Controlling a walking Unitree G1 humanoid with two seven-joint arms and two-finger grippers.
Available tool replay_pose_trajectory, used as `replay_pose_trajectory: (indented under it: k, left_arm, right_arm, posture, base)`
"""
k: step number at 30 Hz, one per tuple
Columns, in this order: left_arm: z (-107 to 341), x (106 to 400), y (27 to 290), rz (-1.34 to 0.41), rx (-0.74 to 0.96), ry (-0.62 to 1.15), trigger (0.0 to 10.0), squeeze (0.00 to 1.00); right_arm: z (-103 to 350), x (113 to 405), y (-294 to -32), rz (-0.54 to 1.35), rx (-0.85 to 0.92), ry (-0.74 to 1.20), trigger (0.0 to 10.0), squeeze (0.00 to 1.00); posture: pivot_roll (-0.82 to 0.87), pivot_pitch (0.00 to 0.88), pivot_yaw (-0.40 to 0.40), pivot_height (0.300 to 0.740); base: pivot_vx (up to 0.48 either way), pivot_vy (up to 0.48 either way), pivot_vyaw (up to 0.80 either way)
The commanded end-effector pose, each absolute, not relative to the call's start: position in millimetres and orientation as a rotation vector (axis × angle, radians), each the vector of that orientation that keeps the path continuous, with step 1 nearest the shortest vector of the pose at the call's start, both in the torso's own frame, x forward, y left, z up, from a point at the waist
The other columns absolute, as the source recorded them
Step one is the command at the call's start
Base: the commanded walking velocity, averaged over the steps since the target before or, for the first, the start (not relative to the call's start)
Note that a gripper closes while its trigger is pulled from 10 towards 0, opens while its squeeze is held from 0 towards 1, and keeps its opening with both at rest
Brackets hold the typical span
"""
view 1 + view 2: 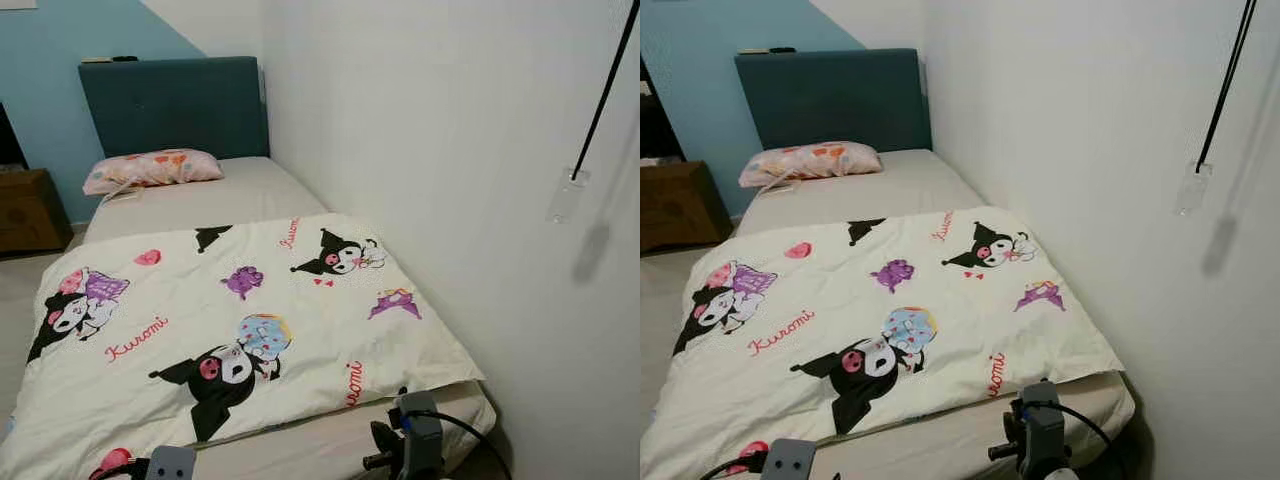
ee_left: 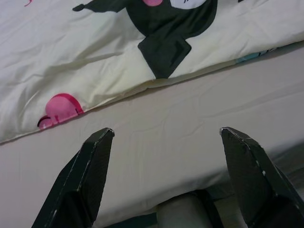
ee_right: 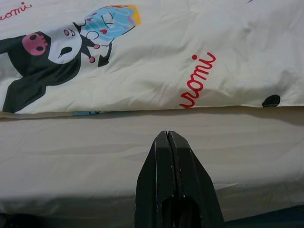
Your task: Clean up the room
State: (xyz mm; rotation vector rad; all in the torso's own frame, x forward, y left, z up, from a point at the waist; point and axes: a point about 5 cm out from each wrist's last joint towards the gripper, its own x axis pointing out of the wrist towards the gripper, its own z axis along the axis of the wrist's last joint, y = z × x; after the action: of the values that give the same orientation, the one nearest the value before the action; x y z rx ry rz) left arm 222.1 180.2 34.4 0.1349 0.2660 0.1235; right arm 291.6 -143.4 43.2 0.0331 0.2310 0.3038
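I look down from the foot of a single bed [image 1: 260, 185] pushed against a white wall, its teal headboard [image 1: 170, 105] at the far end. A cream Kuromi-print duvet [image 1: 230, 330] lies spread flat over the lower part of the bed, its near edge stopping just short of the foot and leaving a strip of beige fitted sheet [image 2: 190, 128] bare. A patterned pink pillow [image 1: 152, 168] rests at the head end, toward the bed's left edge. My left hand [image 2: 166, 135] hovers over the bare strip at the foot, its two black fingers spread wide apart. My right hand [image 3: 168, 142] hangs over the same strip nearer the wall-side corner, fingers pressed together on nothing. A dark wooden cabinet [image 1: 30, 210] stands left of the bed. A black cord [image 1: 605, 90] hangs down the wall.
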Motion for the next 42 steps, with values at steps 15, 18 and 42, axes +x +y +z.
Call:
replay_pose_trajectory:
  k: [15,18,42]
  left_arm:
    - [38.5,228.3,224.0,0.191,0.333,0.277,10.0,0.0]
    - [41.0,228.9,233.6,0.208,0.35,0.276,10.0,0.0]
    - [60.6,262.4,284.6,-0.111,1.093,0.293,10.0,0.0]
  right_arm:
    - [51.1,298.8,-140.3,0.354,-0.009,0.223,10.0,0.0]
    - [55.3,302.9,-139.8,0.375,-0.031,0.215,10.0,0.0]
    - [84.5,343.7,-120.3,0.716,-0.536,0.227,10.0,0.0]
  posture:
    - [-0.05,0.155,-0.042,0.571]
    - [-0.05,0.157,-0.044,0.571]
    - [-0.07,0.325,-0.075,0.571]
  base:
    - [0.0,0.0,0.0]
    - [0.0,0.0,0.0]
    - [0.0,0.0,0.0]
